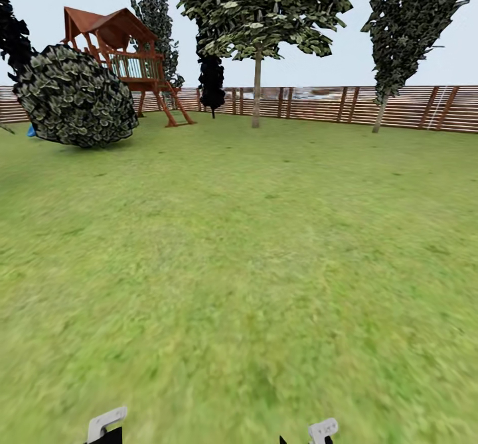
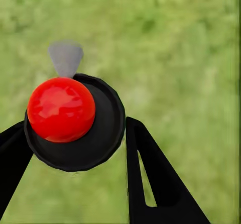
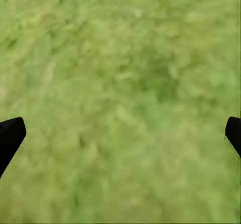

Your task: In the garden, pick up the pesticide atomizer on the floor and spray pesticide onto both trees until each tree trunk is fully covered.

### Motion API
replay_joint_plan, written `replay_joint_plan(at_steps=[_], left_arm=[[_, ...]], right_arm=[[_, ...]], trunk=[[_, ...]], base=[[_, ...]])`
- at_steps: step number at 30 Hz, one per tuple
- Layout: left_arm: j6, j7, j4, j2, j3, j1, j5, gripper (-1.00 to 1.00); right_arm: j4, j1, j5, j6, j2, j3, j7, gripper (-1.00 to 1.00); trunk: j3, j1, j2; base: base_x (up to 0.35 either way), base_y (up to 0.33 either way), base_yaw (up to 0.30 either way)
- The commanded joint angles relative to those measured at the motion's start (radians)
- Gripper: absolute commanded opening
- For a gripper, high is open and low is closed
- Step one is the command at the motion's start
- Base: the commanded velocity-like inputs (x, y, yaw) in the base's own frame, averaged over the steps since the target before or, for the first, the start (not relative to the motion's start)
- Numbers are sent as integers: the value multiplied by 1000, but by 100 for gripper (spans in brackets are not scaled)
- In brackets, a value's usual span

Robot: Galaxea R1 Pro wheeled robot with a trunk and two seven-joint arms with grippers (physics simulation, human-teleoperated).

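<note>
Your left gripper (image 2: 75,148) grasps a round black object with a glossy red dome and grey nozzle (image 2: 70,118). Your right gripper (image 3: 120,133) is spread wide over grass.

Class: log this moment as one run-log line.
left pincer: holds atomizer | right pincer: open | lawn ahead | trees by fence
</note>
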State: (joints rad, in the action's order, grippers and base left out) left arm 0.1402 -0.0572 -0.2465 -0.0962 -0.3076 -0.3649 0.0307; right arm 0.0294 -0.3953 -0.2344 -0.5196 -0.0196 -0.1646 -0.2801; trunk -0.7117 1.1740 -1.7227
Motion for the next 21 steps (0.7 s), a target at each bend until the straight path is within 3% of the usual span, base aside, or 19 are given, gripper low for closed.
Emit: replay_joint_plan(at_steps=[1, 21], left_arm=[[3, -3, 1, 0, 2, 0, 3, -100], [3, 0, 6, -1, 0, 0, 2, -100]], right_arm=[[0, 0, -6, -2, 0, -9, -4, 100], [0, 0, -6, -2, 0, -9, -4, 100]], trunk=[[-1, 1, 0], [-1, 1, 0]], base=[[338, 0, 0], [338, 0, 0]])
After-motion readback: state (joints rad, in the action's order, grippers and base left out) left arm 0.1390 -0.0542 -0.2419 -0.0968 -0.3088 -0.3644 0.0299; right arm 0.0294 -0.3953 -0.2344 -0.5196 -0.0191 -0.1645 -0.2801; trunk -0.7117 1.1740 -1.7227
